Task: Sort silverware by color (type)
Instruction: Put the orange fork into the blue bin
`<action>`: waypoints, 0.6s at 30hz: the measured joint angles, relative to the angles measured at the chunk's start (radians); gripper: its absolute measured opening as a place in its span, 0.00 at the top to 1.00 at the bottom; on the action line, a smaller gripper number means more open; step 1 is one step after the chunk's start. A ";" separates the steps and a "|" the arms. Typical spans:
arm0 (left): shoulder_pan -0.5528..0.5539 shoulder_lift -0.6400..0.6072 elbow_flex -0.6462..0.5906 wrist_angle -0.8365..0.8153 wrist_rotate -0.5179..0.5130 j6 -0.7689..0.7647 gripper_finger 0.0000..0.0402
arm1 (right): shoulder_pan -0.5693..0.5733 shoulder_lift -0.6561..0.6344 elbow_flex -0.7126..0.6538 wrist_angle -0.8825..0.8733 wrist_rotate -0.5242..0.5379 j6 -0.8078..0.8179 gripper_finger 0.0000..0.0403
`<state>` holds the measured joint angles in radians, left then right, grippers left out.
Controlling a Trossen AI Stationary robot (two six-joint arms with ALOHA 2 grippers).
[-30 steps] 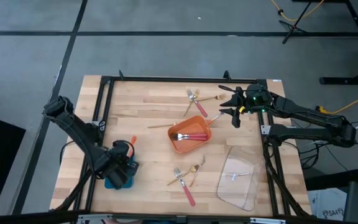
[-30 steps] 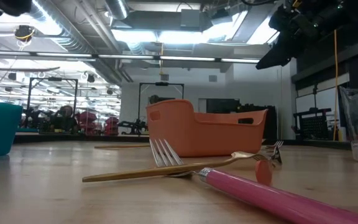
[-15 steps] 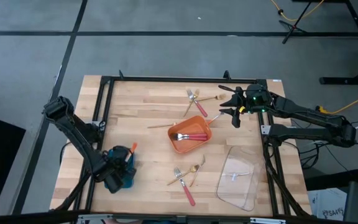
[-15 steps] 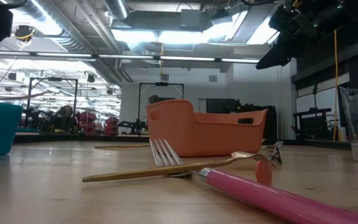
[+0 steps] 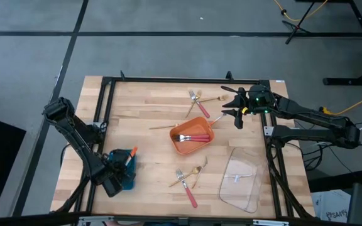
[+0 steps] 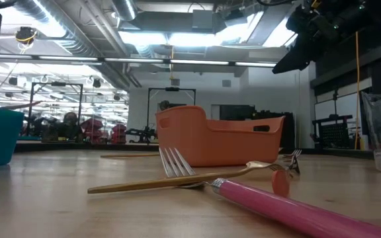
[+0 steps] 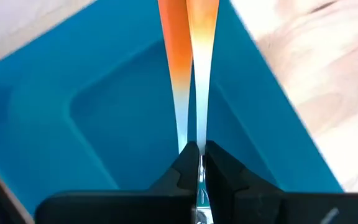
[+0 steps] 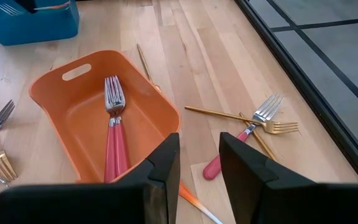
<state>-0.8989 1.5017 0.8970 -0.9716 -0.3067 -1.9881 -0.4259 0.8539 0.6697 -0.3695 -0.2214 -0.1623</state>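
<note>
Over the last second I drew my left gripper (image 7: 199, 163) toward the table's near-left corner, pinched on an orange-handled fork (image 7: 188, 56) above the blue tray (image 5: 123, 177); drop pending. My right gripper (image 5: 235, 108) hung partly open, unmoved.

Three trays are sitting on the table (image 5: 143, 100): one orange tray (image 5: 182, 149) at centre, one blue tray (image 5: 126, 183) at lower left, one clear tray (image 5: 247, 194) at lower right

Four pink-handled forks are showing: two (image 5: 198, 137) lying in the orange tray, one (image 5: 202, 110) above it, one (image 5: 189, 196) below it

Gold forks are numbering about five: one (image 5: 162, 127) left of the orange tray, two (image 5: 217, 99) in the upper cluster, two (image 5: 198, 170) in the lower cluster, though overlaps are making this count unsure

Three orange-handled forks are appearing: two (image 7: 178, 43) over the blue tray, one (image 8: 191, 196) beside the orange tray
</note>
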 joint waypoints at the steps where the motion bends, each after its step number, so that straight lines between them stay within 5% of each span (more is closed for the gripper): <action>1: 0.000 0.000 0.000 0.001 0.014 0.000 0.98 | 0.000 0.000 0.000 0.000 0.000 0.000 0.75; 18: 0.000 0.000 0.000 0.009 0.096 0.000 0.94 | 0.000 0.000 0.000 0.000 0.000 0.000 0.75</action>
<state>-0.8986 1.5017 0.8970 -0.9630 -0.2104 -1.9881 -0.4259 0.8539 0.6697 -0.3695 -0.2214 -0.1623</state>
